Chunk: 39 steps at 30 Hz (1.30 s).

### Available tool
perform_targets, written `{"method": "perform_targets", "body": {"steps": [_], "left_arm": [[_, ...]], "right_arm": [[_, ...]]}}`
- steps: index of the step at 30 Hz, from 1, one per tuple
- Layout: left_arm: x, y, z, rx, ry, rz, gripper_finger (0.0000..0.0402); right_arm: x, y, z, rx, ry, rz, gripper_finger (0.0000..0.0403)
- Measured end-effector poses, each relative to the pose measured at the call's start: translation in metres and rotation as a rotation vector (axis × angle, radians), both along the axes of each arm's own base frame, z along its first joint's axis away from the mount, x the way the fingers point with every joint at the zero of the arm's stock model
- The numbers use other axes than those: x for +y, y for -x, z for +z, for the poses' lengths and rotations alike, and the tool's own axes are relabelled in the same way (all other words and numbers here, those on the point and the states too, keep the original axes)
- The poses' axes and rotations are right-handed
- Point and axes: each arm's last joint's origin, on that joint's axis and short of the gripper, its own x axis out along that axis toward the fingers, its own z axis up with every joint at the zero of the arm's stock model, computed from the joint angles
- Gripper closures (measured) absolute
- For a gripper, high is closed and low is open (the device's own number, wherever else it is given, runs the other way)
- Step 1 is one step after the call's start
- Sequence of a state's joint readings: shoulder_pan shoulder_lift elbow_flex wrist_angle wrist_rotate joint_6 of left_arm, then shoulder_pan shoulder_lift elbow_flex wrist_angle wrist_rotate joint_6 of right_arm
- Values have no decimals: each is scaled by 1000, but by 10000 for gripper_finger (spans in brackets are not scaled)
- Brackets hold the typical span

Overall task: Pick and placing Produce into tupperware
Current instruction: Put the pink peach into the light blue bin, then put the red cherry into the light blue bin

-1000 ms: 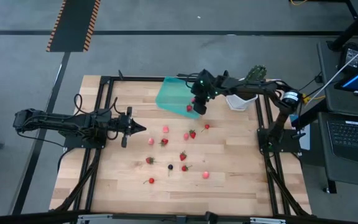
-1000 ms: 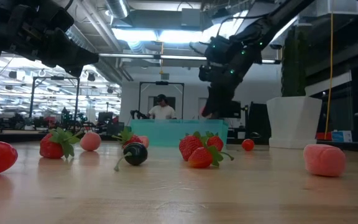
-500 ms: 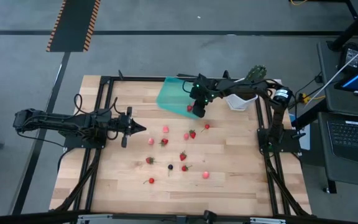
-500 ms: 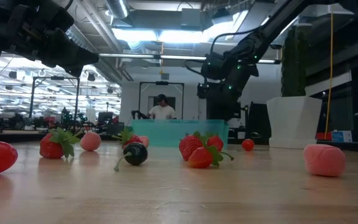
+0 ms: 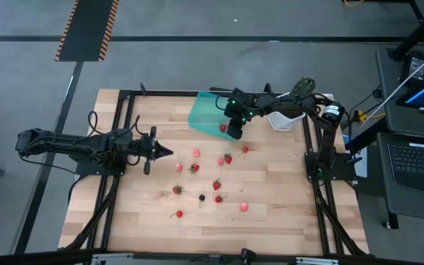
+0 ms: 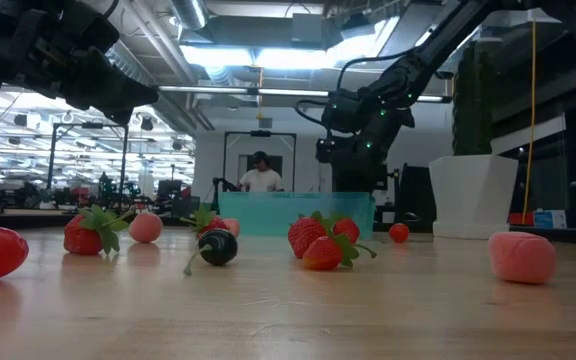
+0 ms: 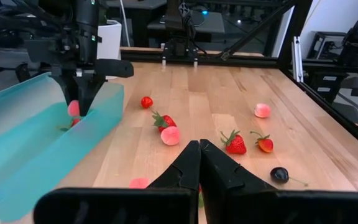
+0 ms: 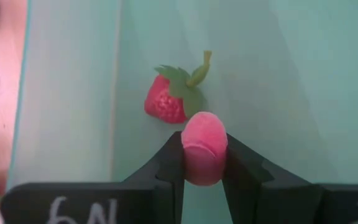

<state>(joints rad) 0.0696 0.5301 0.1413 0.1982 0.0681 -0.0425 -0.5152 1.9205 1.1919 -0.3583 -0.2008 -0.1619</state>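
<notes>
Over the tupperware (image 5: 206,115), near the far edge of the tabletop (image 5: 271,213), the right gripper (image 8: 202,163) was held pointing down, its fingers clenched on a pale pink berry (image 8: 204,147). That berry was poised just above the container's floor, close beside a red strawberry (image 8: 166,102) already lying inside, presumably so that it could be let go low and not bounce out. A drop into the container was judged to be the step in hand, with most of the job left. The remaining Produce (image 5: 195,168) was seen scattered across the middle of the tabletop, well apart from the container, including a dark berry (image 5: 202,197) toward the near edge. The left gripper (image 7: 199,163) was kept waiting near the left edge, its fingers pressed together on nothing, clear of the working arm. A white pot (image 5: 284,119) was set just beside the container at the far right corner.
</notes>
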Motion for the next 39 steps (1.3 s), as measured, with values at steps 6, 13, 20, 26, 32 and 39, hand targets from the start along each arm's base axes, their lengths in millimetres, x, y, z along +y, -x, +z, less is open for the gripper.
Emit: {"method": "perform_targets", "body": {"steps": [6, 13, 20, 26, 32, 39], "left_arm": [[0, 0, 0, 0, 0, 0, 402], [0, 0, 0, 0, 0, 0, 402], [0, 0, 0, 0, 0, 0, 401], [0, 0, 0, 0, 0, 0, 402], [0, 0, 0, 1, 0, 0, 401], [0, 0, 0, 3, 0, 0, 402]], "right_arm": [[0, 0, 0, -1, -17, -28, 248], [0, 0, 0, -1, -25, -42, 234], [-3, -5, 19, 32, -57, -65, 255], [-5, -11, 38, 44, -56, -42, 264], [4, -13, 55, 28, -52, -9, 264], [19, -7, 87, -66, -21, 44, 264]]}}
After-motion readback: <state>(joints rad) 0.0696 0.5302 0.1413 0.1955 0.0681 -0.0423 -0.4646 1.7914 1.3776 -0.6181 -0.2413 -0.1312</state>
